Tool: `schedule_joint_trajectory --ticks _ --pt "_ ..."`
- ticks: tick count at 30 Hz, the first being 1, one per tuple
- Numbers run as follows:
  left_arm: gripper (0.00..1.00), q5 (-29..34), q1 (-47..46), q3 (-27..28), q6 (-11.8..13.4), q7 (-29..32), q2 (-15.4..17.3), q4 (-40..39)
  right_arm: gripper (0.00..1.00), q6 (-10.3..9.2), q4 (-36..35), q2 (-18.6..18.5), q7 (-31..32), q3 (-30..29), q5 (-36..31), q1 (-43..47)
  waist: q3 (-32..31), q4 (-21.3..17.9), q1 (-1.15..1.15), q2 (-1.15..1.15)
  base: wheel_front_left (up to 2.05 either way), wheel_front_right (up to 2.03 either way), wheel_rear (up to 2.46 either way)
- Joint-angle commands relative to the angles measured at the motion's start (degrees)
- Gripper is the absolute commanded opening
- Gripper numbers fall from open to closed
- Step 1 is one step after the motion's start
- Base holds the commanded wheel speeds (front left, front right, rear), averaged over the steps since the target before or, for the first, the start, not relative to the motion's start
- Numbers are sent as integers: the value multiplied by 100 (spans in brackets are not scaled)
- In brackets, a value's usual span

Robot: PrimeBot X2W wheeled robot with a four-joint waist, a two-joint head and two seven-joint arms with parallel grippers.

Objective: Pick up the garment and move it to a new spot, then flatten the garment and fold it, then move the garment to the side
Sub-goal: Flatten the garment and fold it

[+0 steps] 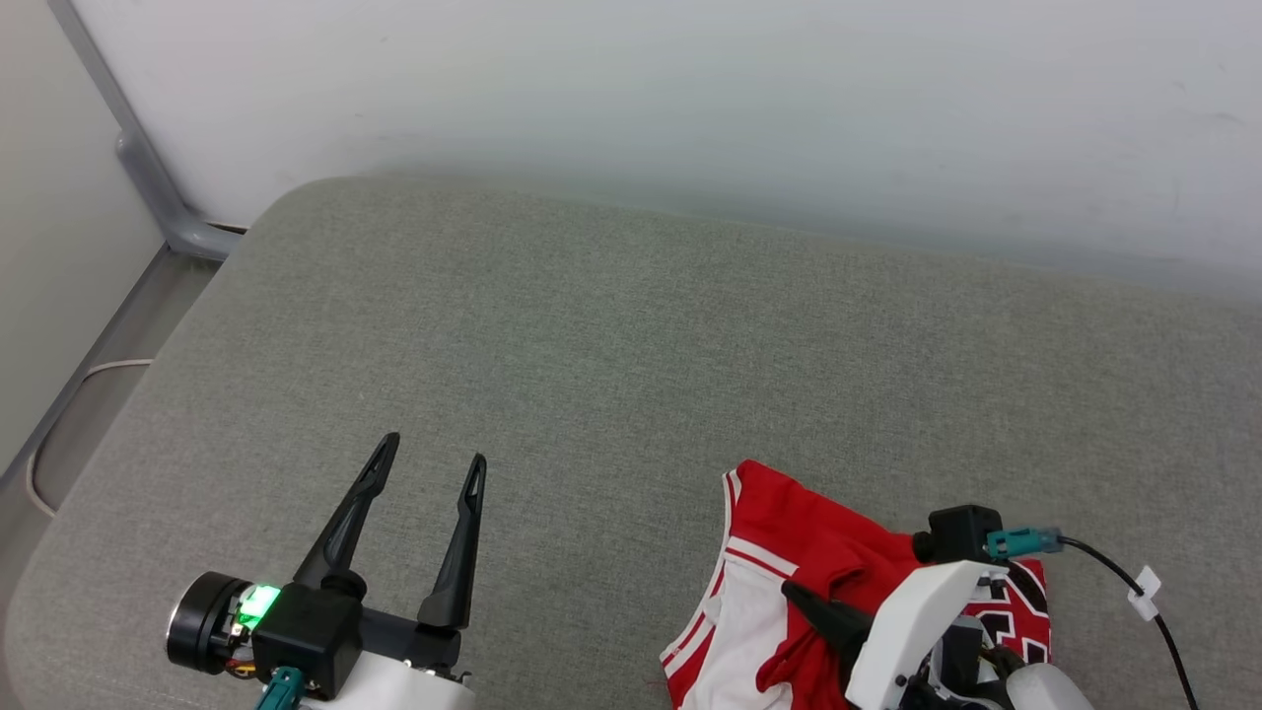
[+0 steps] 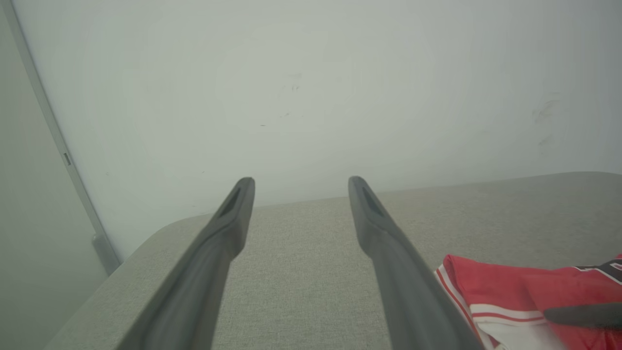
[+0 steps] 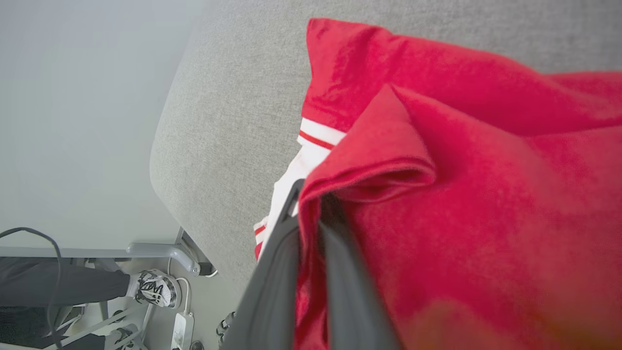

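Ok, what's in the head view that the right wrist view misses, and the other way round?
Head view's extras: the left hand, open over the bare grey cushion, and black-white lettering on the garment. Right wrist view's extras: a person's foot in a patterned sneaker, down on the floor past the cushion's edge. Shared: the red and white garment lying on the cushion, with the right hand shut on a red fold of it.
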Motion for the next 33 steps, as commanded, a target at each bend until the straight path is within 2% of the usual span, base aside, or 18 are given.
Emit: schedule_joint_trajectory --ticks 1,12,15,17,20,22,23,29,33 --pt "100 -8 -69 0 -4 -13 14 11 100 -3 58 11 -46 80 9 -126 -15 4 0 0 0 0 0" --pt "100 13 63 92 -9 -13 44 14 100 -3 -194 9 -167 956 747 -325 -239 -66 0 0 0 0 0" --pt "100 19 92 90 -10 -13 32 -1 100 -3 -319 5 -246 973 784 -423 -277 -140 0 0 0 0 0" --pt "100 8 104 88 -11 -13 20 -9 100 -3 -392 5 -295 855 461 -542 -287 -201 0 0 0 0 0" --pt "100 -55 88 98 -12 -13 -11 -28 100 -3 -565 1 -364 546 -406 -702 -282 -301 0 0 0 0 0" --pt "100 -95 56 108 -13 -13 -30 -28 100 -3 -806 -184 -457 387 -1040 -786 -271 -358 0 0 0 0 0" --pt "100 -150 19 103 -12 -13 -63 -22 100 -4 -1187 -535 -727 151 -1788 -811 -246 -443 0 0 0 0 0" --pt "100 -264 1 110 -13 -12 -107 13 100 -3 -1713 -1294 -1428 -344 -2675 -568 -170 -592 0 0 0 0 0" --pt "100 -342 -9 117 -14 -12 -120 51 100 -3 -1881 -1497 -1803 -627 -2997 -374 -126 -646 0 0 0 0 0"
